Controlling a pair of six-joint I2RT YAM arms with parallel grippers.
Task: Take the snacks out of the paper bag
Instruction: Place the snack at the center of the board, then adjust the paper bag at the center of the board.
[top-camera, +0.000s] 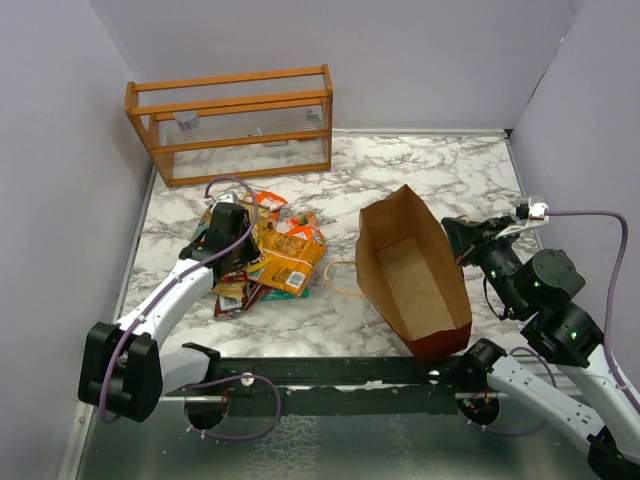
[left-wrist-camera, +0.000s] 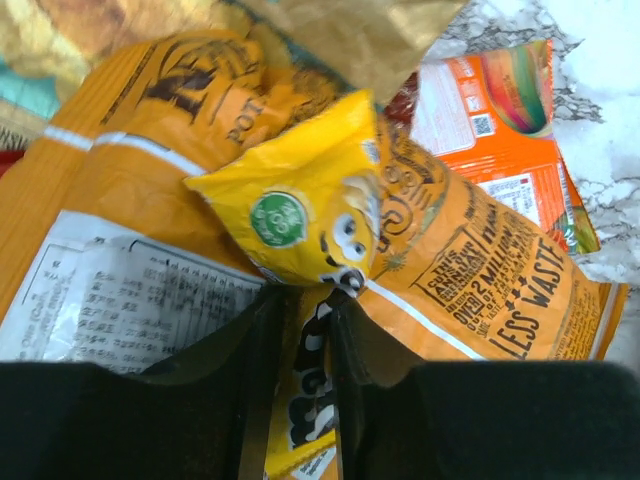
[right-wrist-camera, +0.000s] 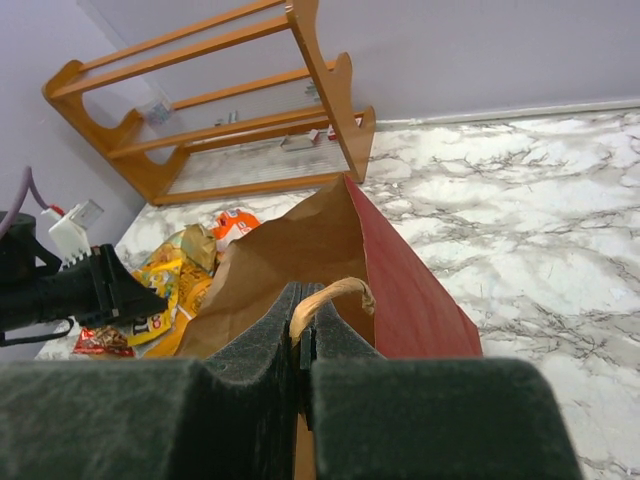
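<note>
The paper bag (top-camera: 410, 270) stands open at centre right, dark red outside and brown inside; no packet shows in it. My right gripper (top-camera: 457, 238) is shut on its right rim and cord handle (right-wrist-camera: 330, 295); the bag's red wall (right-wrist-camera: 400, 270) rises ahead of the fingers. The snacks (top-camera: 280, 250) lie in a pile on the table left of the bag, also seen in the right wrist view (right-wrist-camera: 175, 275). My left gripper (top-camera: 228, 232) is over the pile, opening to let go of a small yellow packet (left-wrist-camera: 300, 200), which rests on a big orange packet (left-wrist-camera: 480, 280).
An orange wooden rack (top-camera: 235, 120) stands at the back left against the wall. The bag's other cord handle (top-camera: 340, 280) lies on the marble between bag and pile. An orange packet (left-wrist-camera: 500, 110) and a gold one (left-wrist-camera: 350, 30) lie beyond the yellow one.
</note>
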